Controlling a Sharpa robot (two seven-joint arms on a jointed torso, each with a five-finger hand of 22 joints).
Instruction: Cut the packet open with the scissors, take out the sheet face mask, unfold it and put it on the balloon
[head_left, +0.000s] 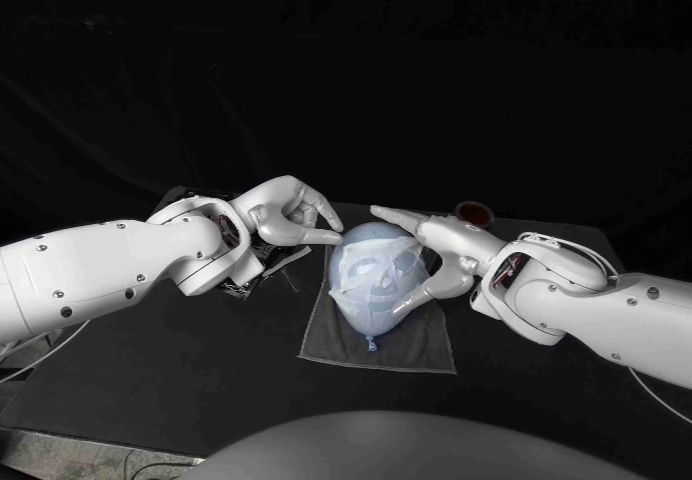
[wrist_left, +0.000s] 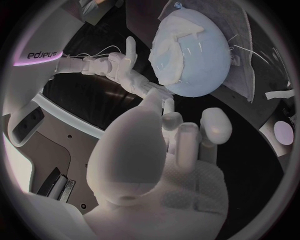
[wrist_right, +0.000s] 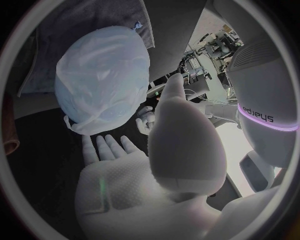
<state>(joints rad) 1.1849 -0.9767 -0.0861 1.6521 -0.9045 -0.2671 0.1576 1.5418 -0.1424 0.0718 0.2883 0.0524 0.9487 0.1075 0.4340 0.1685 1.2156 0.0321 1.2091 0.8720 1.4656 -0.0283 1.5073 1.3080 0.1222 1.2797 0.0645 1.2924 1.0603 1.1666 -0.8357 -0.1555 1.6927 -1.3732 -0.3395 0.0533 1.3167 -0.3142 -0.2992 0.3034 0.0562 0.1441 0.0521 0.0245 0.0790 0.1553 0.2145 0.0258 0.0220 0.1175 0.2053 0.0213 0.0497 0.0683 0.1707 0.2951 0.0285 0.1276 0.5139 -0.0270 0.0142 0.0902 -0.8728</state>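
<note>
White, screw-dotted arms (head_left: 87, 265) with thin cables (head_left: 565, 244) carry silver hands (head_left: 289, 215).

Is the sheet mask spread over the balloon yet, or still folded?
Spread: the sheet mask lies open across the balloon, eye and mouth holes showing in the head view.

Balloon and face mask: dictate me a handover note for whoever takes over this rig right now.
Hands: left robot hand nearly closed, fingertips at the balloon's far end, holding nothing that I can see; right robot hand open, spread against the balloon's other side.
Things: balloon lies on the grey towel on the table; the sheet mask is draped over it.
Done: mask out, unfolded, on the balloon.
Left: probably smooth the edges, then pull both hands away.
</note>
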